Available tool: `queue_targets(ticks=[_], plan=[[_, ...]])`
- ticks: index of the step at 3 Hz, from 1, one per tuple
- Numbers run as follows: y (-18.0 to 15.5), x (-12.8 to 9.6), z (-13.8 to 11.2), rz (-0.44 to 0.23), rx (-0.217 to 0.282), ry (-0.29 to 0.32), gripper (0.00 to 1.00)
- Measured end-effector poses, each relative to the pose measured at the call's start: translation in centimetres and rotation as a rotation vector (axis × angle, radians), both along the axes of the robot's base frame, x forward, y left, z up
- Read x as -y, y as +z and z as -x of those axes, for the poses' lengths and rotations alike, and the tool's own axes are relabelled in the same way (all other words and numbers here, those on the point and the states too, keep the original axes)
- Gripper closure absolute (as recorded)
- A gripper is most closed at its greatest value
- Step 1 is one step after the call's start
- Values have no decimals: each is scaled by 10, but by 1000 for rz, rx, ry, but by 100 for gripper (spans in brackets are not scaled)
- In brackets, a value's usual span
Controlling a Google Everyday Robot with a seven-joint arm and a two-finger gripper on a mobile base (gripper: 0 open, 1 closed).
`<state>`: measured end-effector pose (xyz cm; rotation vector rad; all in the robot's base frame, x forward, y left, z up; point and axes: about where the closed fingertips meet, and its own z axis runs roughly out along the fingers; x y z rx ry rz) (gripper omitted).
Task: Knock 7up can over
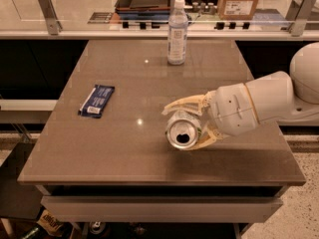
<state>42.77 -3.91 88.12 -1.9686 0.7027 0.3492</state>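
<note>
While the 7up can (182, 132) tilts, round silver top showing | curved cream tool (175, 129) clamps it | over smooth table (114, 153)

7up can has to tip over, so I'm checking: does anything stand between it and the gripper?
Nothing visible: the gripper clasps the 7up can directly; bottle and blue packet lie well away.

no legible text anywhere; bottle (177, 31) label has print too small to read; cardboard box (238, 4) bears a white sticker, illegible; blue packet (96, 100) has a pale patch, unreadable; 7up can (182, 132) shows its silver top and part of its side, no brand, clasped by the gripper (175, 129) right of table centre
</note>
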Motion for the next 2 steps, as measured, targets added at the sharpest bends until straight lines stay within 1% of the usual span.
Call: queue_targets(ticks=[1,2], plan=[[2,-1,0,-8,-1,-3,100],[7,2,-5,-11,46,-31,100]])
